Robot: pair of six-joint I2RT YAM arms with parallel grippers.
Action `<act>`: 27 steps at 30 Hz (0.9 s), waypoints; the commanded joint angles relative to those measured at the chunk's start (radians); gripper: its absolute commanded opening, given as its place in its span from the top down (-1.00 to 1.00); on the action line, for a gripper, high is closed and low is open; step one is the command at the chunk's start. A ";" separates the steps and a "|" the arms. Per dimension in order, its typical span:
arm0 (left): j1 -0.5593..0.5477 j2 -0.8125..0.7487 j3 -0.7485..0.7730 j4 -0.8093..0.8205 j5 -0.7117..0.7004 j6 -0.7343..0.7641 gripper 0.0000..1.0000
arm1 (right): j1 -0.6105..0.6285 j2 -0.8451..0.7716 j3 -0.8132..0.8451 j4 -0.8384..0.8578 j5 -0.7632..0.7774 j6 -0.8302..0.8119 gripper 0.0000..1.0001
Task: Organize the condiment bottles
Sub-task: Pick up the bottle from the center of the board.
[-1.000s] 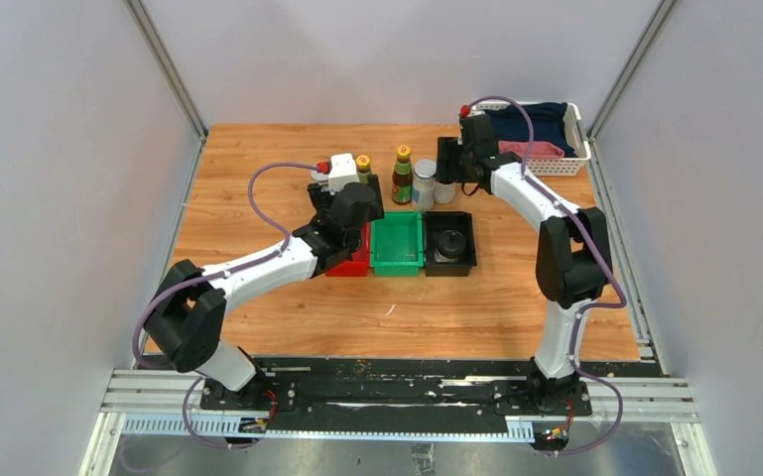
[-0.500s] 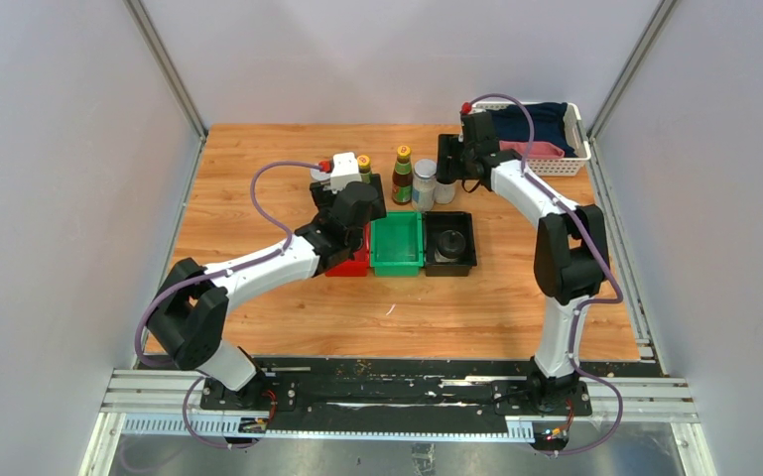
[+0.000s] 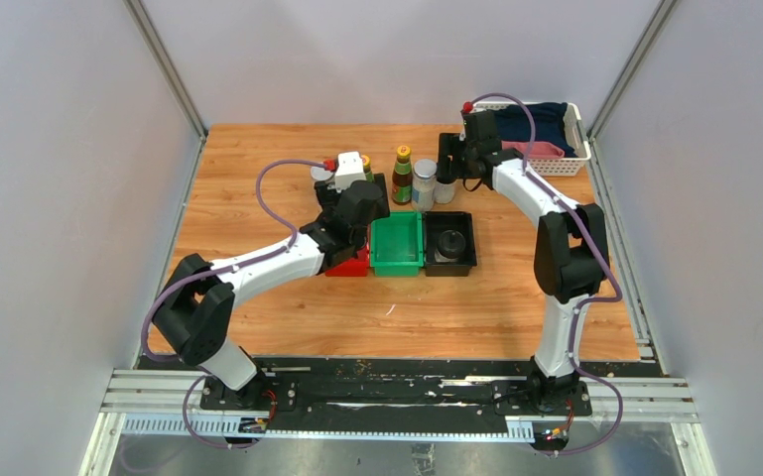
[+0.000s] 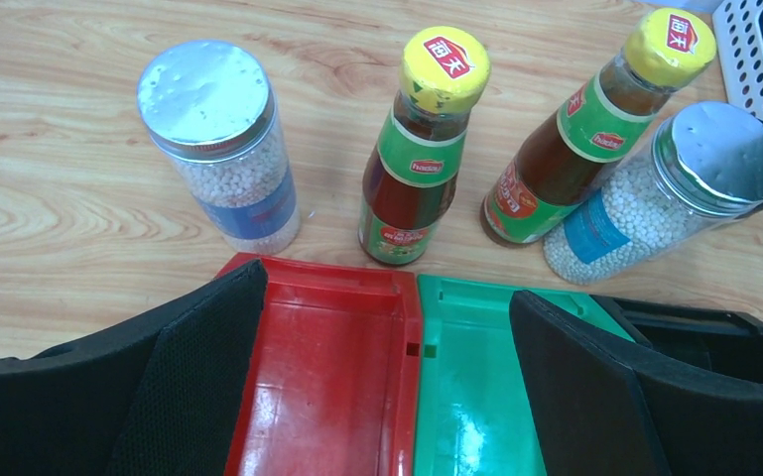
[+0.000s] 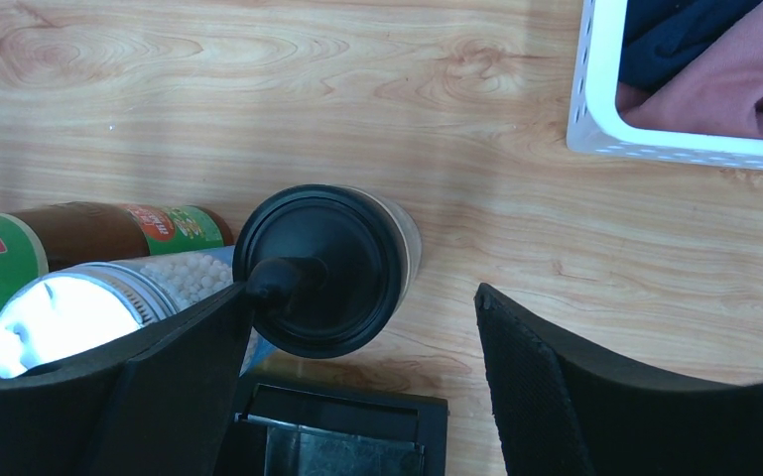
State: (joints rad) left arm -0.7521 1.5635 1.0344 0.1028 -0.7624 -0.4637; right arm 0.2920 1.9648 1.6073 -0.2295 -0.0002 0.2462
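Behind the bins stands a row of condiment bottles: a silver-lidded jar (image 4: 220, 139), two brown bottles with yellow caps (image 4: 425, 149) (image 4: 595, 124) and a second silver-lidded jar (image 4: 677, 188). My left gripper (image 4: 387, 387) is open and empty, hovering over the red bin (image 4: 322, 387) and green bin (image 4: 466, 407), short of the row. A pale bottle with a black domed cap (image 5: 325, 268) stands upright beside the right jar. My right gripper (image 5: 362, 297) is open above it, its left finger (image 5: 189, 367) right at the cap. Another black-capped bottle (image 3: 449, 243) sits in the black bin (image 3: 468, 266).
A white basket (image 5: 595, 139) with dark blue and pink cloth stands at the back right, close to the right arm. The red, green and black bins (image 3: 397, 268) sit side by side mid-table. Grey walls close in both sides.
My left gripper has shifted slightly right and toward the bottles, staying open. The right arm has hardly moved.
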 commanded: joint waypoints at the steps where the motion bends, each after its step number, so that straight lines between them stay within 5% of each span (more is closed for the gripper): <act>1: -0.019 0.012 0.031 0.012 -0.012 -0.010 -1.00 | -0.011 -0.033 -0.019 -0.016 -0.032 0.001 -0.70; 27: -0.035 0.025 0.032 0.015 -0.014 -0.019 -1.00 | -0.011 -0.059 -0.080 -0.017 -0.040 0.000 -0.69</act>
State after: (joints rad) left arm -0.7765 1.5711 1.0378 0.1028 -0.7620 -0.4644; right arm 0.2916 1.9285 1.5543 -0.2157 -0.0315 0.2462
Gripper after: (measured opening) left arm 0.997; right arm 0.847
